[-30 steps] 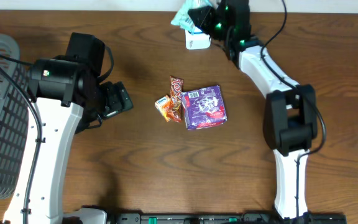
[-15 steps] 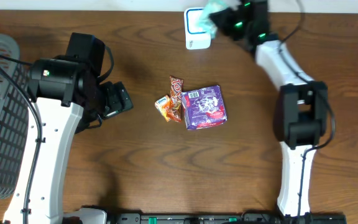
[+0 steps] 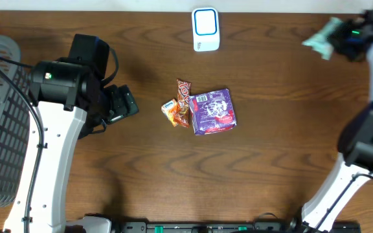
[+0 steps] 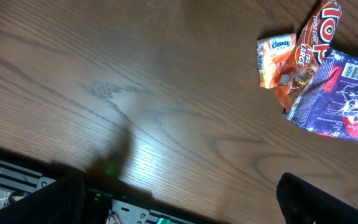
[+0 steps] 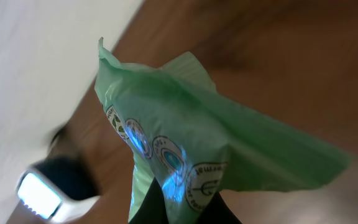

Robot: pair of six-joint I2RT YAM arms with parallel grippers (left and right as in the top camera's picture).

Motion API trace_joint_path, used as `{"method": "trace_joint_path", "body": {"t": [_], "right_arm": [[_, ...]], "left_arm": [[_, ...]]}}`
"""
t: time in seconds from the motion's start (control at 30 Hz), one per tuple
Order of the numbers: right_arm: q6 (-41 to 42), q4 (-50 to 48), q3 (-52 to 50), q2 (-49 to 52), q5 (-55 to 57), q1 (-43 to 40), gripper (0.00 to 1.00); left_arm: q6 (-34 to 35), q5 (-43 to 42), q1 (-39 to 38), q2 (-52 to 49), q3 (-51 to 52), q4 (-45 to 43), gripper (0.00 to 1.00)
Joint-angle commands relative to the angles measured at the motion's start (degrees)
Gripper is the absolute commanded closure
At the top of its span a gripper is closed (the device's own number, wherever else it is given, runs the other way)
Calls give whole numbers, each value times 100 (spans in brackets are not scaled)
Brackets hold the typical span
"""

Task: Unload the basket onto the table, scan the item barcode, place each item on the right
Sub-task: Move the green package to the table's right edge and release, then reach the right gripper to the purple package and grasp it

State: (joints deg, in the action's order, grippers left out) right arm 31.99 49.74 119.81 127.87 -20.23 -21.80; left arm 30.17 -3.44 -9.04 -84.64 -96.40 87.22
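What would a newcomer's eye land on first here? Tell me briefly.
First, the pale green packet pinched in the right tool near the table's upper right corner, well away from the white scanner at the top edge. Next, the small heap at mid-table: a purple packet with orange wrappers against its left side, and the left tool open to their left.
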Motion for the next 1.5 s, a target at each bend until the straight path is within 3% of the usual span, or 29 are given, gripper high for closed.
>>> {"method": "trace_joint_path", "body": {"t": [0.0, 0.13, 0.27, 0.3, 0.33, 0.4, 0.43, 0.5, 0.7, 1.0, 1.2, 1.37, 1.47], "right_arm": [[-723, 188, 103, -149, 280, -549, 99], [-1464, 197, 28, -149, 291, -1169, 99], [-1493, 236, -2, -144, 758, -1565, 99], [-1493, 245, -17, -144, 953, -1650, 93], [-1495, 269, -44, -144, 1119, -1738, 79], [-1547, 339, -90, -142, 1187, -1862, 33], [-1613, 350, -122, -142, 1176, -1902, 20], [-1735, 407, -195, -142, 1137, -1961, 10], [-1950, 575, -634, -142, 774, -1902, 9], [-2076, 516, -1510, -142, -2124, -1241, 12], [-2892, 745, -1572, -149, -3554, -120, 18], [-2970, 1145, -1572, -149, -3602, 879, 19], [-2970, 1523, -1572, -149, -3014, 1414, 17]], "left_arm": [[-9, 96, 24, -33, -37, 37, 2], [-9, 96, 24, -33, -37, 37, 2], [-9, 96, 24, -33, -37, 37, 2], [-9, 98, 24, -33, -37, 35, 2], [-9, 98, 24, -33, -37, 37, 2], [-9, 96, 24, -33, -37, 37, 2], [-9, 98, 24, -33, -37, 37, 2], [-9, 98, 24, -33, -37, 37, 2], [-9, 98, 24, -33, -37, 37, 2], [-9, 98, 24, -33, -37, 37, 2], [-9, 98, 24, -33, -37, 37, 2], [-9, 98, 24, -33, -37, 37, 2], [-9, 98, 24, -33, -37, 37, 2]]}}
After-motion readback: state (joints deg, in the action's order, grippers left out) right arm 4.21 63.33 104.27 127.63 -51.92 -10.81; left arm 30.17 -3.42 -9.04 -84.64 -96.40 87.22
